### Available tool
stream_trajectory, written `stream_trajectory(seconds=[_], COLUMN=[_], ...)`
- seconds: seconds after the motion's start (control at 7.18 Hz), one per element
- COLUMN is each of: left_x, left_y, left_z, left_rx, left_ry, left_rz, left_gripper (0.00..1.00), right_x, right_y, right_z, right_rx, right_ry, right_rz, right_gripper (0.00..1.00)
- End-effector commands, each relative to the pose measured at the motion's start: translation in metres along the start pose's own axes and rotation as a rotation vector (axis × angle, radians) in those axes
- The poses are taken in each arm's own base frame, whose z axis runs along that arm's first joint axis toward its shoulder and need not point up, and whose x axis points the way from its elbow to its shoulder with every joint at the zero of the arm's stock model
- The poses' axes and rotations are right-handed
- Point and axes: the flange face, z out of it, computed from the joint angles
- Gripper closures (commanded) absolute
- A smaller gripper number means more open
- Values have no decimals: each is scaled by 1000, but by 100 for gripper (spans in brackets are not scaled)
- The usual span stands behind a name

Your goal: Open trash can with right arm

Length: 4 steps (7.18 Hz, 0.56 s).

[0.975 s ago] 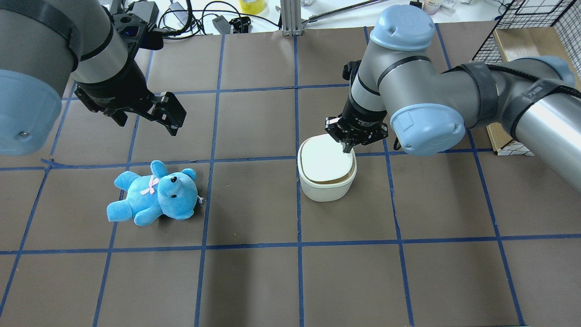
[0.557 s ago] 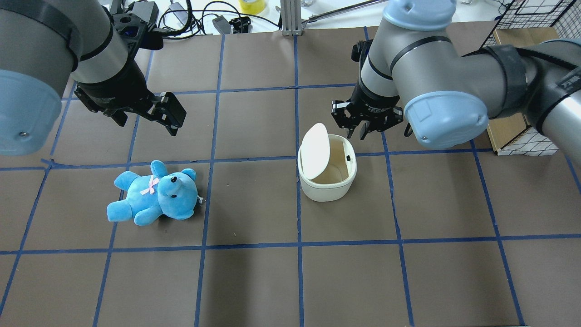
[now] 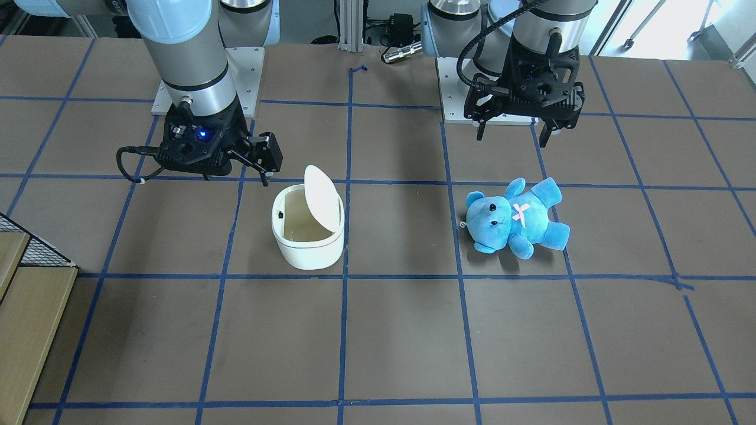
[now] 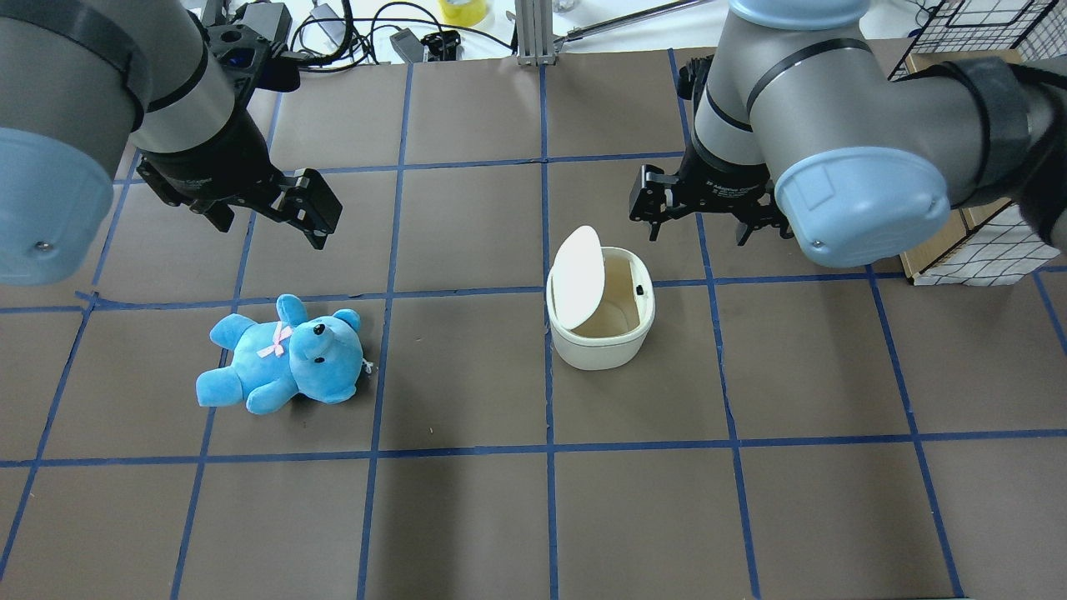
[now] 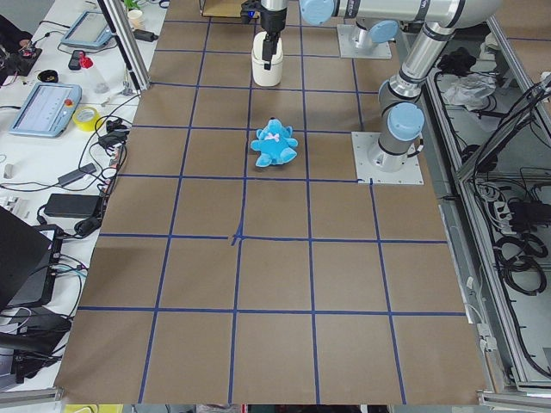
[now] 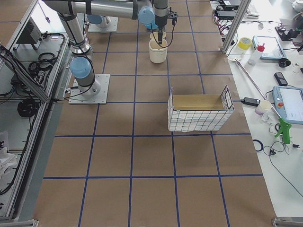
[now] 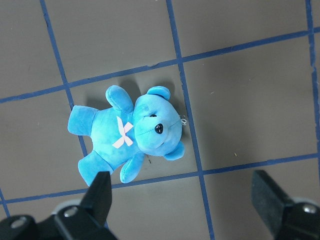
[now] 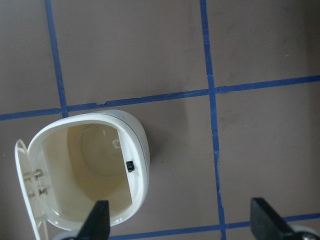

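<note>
White trash can (image 4: 596,354) stands with lid (image 4: 578,277) upright, so opening looks done; right tool (image 4: 698,227), spread apart and empty, hangs clear at its two o'clock.

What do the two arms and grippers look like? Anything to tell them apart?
The left arm and right arm are both grey-silver tubes with light-blue joint caps and black two-finger grippers. The right gripper has a glowing blue light, a loose black cable loop and white lettering on its collar. The left gripper is plain black.
</note>
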Motion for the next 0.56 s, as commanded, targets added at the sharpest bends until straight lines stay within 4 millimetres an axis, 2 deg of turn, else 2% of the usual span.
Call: stream_trajectory(seconds=[0.0, 0.14, 0.42], left_x=[0, 0, 0], left_y=[0, 0, 0], left_z=[0, 0, 0], left_rx=[0, 0, 0], left_ry=[0, 0, 0], left_rz=[0, 0, 0], left_gripper=[0, 0, 0], right_x=[25, 44, 50], right_y=[1, -2, 6], right_z=[-9, -16, -41], right_rx=[-29, -25, 22], right_ry=[10, 2, 9], right_rz=[-33, -21, -46], right_gripper=[0, 0, 0])
